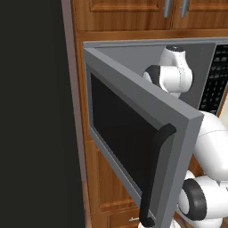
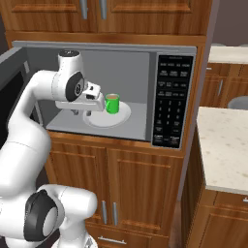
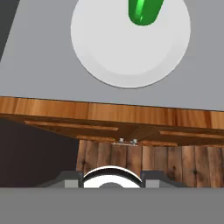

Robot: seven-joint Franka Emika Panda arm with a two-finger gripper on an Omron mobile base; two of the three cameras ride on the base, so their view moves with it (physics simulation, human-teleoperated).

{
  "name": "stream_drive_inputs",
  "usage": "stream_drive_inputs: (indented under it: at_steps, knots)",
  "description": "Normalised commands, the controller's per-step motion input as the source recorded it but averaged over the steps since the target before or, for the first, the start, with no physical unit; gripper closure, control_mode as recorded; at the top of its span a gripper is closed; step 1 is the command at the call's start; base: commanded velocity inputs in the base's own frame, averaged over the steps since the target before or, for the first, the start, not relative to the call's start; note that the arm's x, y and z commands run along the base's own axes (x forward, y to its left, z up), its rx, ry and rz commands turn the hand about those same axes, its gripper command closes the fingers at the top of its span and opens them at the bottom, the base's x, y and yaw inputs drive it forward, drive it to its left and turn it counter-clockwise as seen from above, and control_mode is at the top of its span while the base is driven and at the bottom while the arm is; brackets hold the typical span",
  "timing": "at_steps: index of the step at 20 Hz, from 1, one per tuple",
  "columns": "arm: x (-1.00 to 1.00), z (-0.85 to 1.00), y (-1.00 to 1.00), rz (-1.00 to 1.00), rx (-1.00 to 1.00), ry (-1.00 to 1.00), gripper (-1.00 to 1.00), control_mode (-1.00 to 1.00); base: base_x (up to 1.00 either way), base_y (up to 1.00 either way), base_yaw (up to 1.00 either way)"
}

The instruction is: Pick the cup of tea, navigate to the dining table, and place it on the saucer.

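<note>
The cup of tea (image 2: 112,103) is a small green mug with brown liquid. It stands upright on the white turntable plate (image 2: 107,117) inside the open microwave (image 2: 97,72). In the hand view the cup of tea (image 3: 144,11) sits at the top edge, on the far side of the plate (image 3: 127,48). My gripper (image 2: 76,113) points down over the front left of the microwave floor, left of the mug and not around it. Its fingers are spread apart. The dining table (image 2: 223,140), with a speckled beige top, lies at the right. The saucer is out of view.
The microwave door (image 1: 133,133) stands swung open to the left, with its dark handle (image 1: 153,173) toward me. The keypad panel (image 2: 169,101) is right of the cavity. Wooden cabinets (image 2: 126,179) are above and below. A second counter (image 2: 227,53) lies behind the table.
</note>
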Motion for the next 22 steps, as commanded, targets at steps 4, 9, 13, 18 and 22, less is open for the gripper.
stream_drive_inputs:
  at_steps: [4, 9, 13, 18, 22]
  knots:
    - [-0.06, -0.08, 0.0, 0.0, 0.0, 0.12, -1.0, -1.0, 0.0, 0.0, 0.0]
    - [0.0, -0.08, -0.35, 0.0, 0.0, -0.09, -1.0, -1.0, 0.0, 0.0, 0.0]
    - [0.15, -0.06, -0.33, 0.0, 0.0, -0.24, -1.0, -1.0, 0.0, 0.0, 0.0]
    - [0.57, 0.0, 0.1, 0.0, -0.06, -0.23, -1.0, -1.0, 0.0, 0.0, 0.0]
    - [0.67, 0.04, 0.56, -0.07, -0.08, -0.09, -1.0, -1.0, 0.0, 0.0, 0.0]
